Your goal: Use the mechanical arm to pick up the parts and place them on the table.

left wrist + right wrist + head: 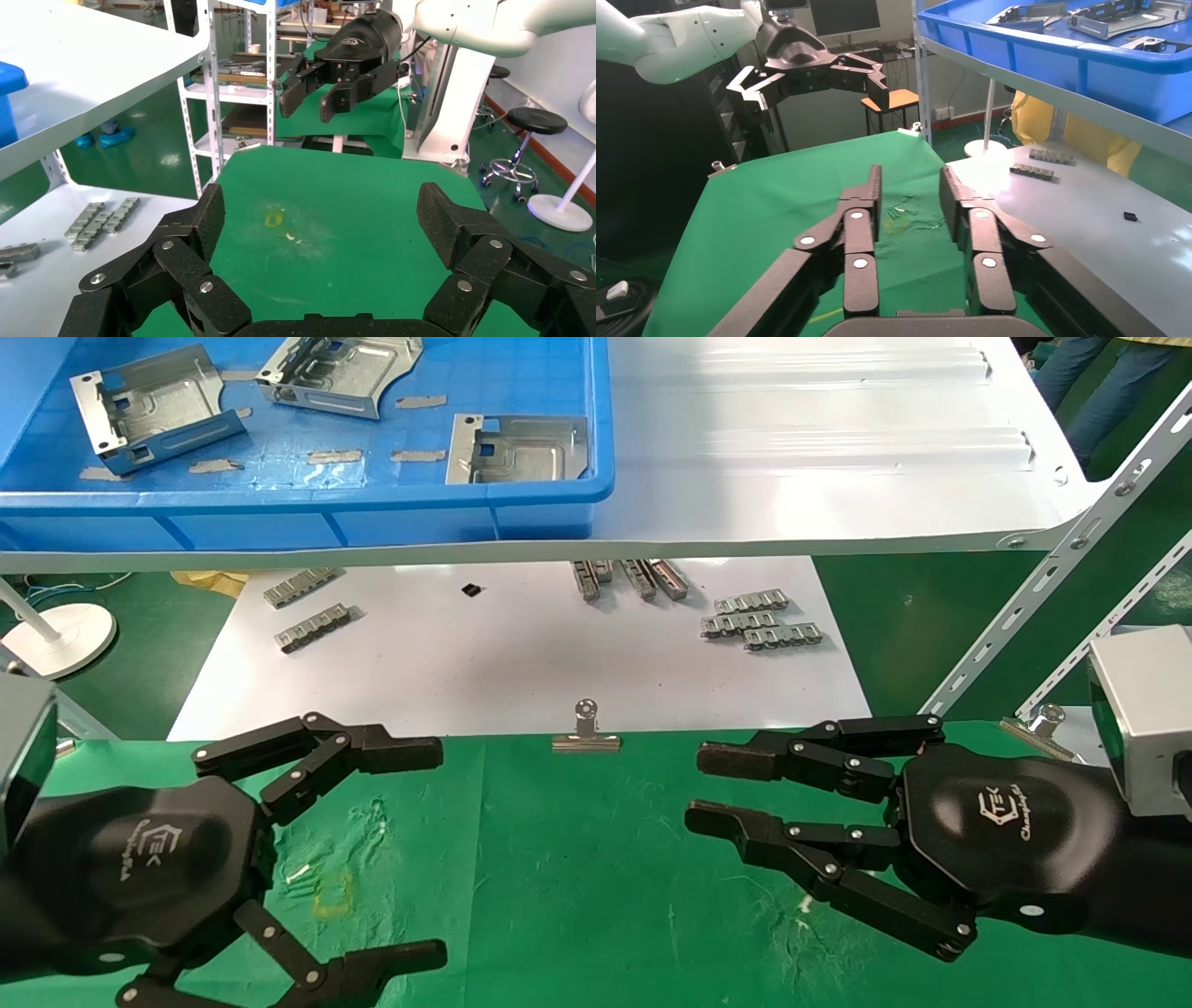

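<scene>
The glossy black left hand point(279, 850) hovers well above the green-cloth table point(577, 887), jaws spread wide and empty; the matching right hand point(838, 822) hovers opposite, jaws slightly apart. Three silver stamped sheet-metal plates point(158, 407) lie in the blue plastic tray point(307, 514) on the white shelf point(838, 458).

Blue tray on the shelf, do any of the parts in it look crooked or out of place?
Somewhat. In the blue tray, the three parts sit at mismatched angles: the left one is rotated and the middle one is skewed, while the right one lies squarer, against the front wall. Nothing looks spilled or damaged.
</scene>
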You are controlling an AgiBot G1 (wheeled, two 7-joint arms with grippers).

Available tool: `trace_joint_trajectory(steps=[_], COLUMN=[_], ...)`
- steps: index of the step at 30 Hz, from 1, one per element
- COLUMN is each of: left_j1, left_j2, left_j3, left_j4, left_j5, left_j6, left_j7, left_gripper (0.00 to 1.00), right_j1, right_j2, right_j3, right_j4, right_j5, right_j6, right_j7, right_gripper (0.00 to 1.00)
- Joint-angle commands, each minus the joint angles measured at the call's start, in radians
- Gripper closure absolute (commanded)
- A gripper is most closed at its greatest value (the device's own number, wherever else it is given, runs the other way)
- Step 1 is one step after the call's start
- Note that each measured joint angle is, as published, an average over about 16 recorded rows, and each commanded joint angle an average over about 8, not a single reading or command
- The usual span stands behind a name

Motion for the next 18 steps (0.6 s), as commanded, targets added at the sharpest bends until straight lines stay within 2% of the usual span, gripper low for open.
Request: trace_joint_trajectory(steps=[1, 18], left_j1=[0.000, 0.000], left_j2=[0.000, 0.000], left_j3=[0.000, 0.000], left_j4=[0.000, 0.000], left_j5=[0.000, 0.000], left_j6=[0.000, 0.000], left_j7=[0.000, 0.000], left_gripper=[0.00, 0.00], right_j1=[0.000, 0.000], right_j2=[0.000, 0.000], right_j3=[0.000, 0.000], right_j4=[0.000, 0.000], right_j5=[0.000, 0.000], right_j6=[0.000, 0.000], right_j7=[0.000, 0.000], right_gripper=[1.00, 1.00])
